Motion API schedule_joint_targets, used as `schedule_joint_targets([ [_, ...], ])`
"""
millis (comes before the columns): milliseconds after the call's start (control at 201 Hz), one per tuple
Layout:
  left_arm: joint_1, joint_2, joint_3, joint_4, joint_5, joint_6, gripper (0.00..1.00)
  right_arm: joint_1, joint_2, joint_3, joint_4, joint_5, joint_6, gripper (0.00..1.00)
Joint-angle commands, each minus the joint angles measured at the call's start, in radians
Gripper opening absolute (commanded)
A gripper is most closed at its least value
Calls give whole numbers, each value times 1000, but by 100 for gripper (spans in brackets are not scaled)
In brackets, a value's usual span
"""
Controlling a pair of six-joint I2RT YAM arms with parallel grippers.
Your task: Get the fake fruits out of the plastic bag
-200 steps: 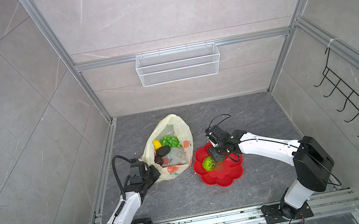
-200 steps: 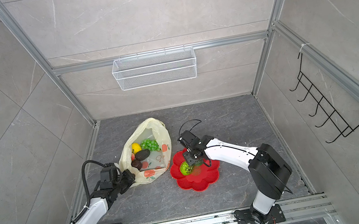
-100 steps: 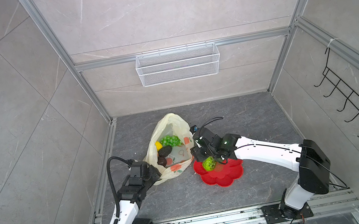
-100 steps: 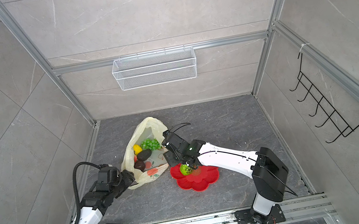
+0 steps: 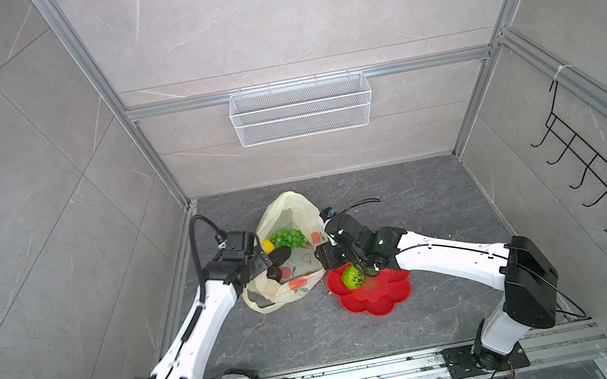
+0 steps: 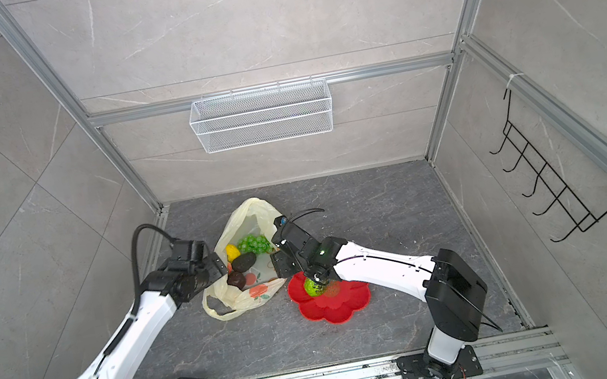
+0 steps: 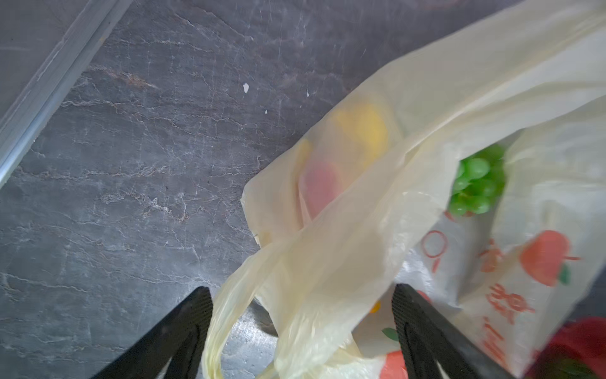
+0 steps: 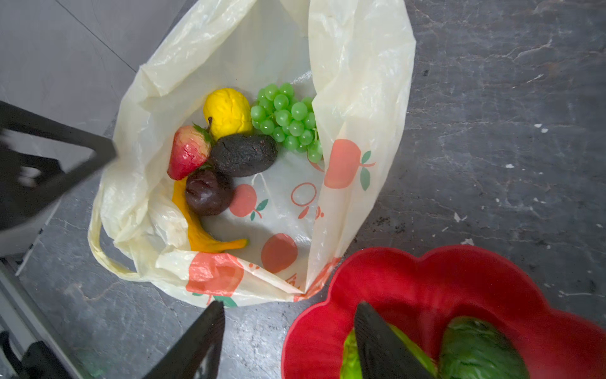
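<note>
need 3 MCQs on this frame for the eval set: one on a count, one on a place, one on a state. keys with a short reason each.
1. How many dark brown fruits lie in the plastic bag?
A) one B) two C) four

2. Where is the green bumpy ball?
A) in the plastic bag B) clamped in the left gripper C) on the red flower-shaped plate

3. How do the left gripper's jaws stand?
A) apart, with bag film between them B) shut on the green bumpy ball C) out of every view

Key
1 B: the right wrist view shows an oblong one and a round one.
2 C: both top views show it on the plate, beside the bag.
3 A: the left wrist view shows both fingers spread wide, with loose film between them.
</note>
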Motion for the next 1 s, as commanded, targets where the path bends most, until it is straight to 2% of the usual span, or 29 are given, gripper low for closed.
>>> schedule_joint_targets([
  [0, -14, 77, 59, 10, -62, 74, 92, 7, 20, -22, 88, -12, 130, 66],
  [129, -10, 155, 92, 19, -90, 61, 91, 7, 81, 14, 119, -21, 223, 66],
  [204, 11, 172, 92, 15, -116, 34, 85, 7, 123, 32, 134, -13, 289, 66],
  [309, 55, 162, 50, 69, -99, 25, 76, 8, 172, 49, 177, -9, 376, 66],
  [433, 119, 139, 0, 127, -13, 24, 60, 8, 234, 88, 222, -24, 440, 66],
  [538, 155, 105, -47, 182, 34, 22, 46, 12, 295, 161, 218, -49, 448, 65],
  [837, 212, 5, -153, 286, 101, 5, 10, 22, 446, 316, 153, -72, 515, 66],
  [991, 213, -83, -229, 300, 109, -38, 3, 21, 506, 375, 130, -72, 554, 67],
])
